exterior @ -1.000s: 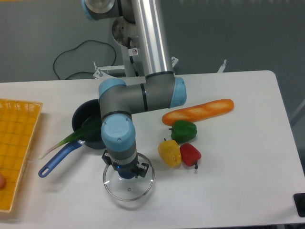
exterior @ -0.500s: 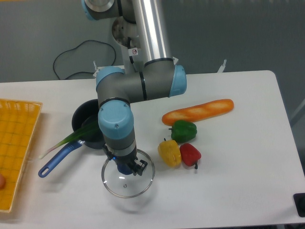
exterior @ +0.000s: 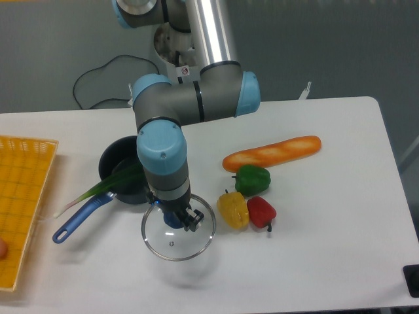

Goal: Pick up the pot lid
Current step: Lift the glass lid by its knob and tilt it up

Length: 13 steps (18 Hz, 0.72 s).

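The gripper (exterior: 175, 214) points down at the front left of the table, shut on the blue knob of the pot lid (exterior: 177, 248). The lid is clear glass with a metal rim. It hangs above the white table, slightly tilted, and a faint shadow shows below it. The arm and the gripper's body cover the far part of the lid, and the fingers hide some of the knob.
Behind and left of the gripper stands a black pan (exterior: 118, 156) with a blue handle (exterior: 82, 220) and a leek (exterior: 99, 188) across it. Yellow (exterior: 233, 209), red (exterior: 261, 212) and green peppers (exterior: 251, 180) and a baguette (exterior: 272, 153) lie right. A yellow crate (exterior: 26, 190) stands far left.
The gripper has risen with the lid in it and turned somewhat. The lid has moved up and away from its shadow on the table. The pan and vegetables have stayed put.
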Tool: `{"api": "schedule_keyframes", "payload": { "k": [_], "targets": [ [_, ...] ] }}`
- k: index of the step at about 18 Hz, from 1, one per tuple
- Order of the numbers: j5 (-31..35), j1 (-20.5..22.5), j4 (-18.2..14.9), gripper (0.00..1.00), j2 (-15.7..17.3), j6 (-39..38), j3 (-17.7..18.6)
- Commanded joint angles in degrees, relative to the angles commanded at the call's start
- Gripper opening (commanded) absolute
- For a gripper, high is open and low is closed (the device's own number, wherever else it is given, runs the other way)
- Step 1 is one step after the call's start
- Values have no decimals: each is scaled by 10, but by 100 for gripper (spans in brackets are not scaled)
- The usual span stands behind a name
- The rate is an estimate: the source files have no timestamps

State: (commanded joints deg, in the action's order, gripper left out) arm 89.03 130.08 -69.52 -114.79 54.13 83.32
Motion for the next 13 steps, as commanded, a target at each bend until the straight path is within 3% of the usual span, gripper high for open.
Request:
{"api": "schedule_keyframes", "payload": {
  "k": [13],
  "targets": [
    [20, 2, -1, 51, 4, 19, 1]
  ]
}}
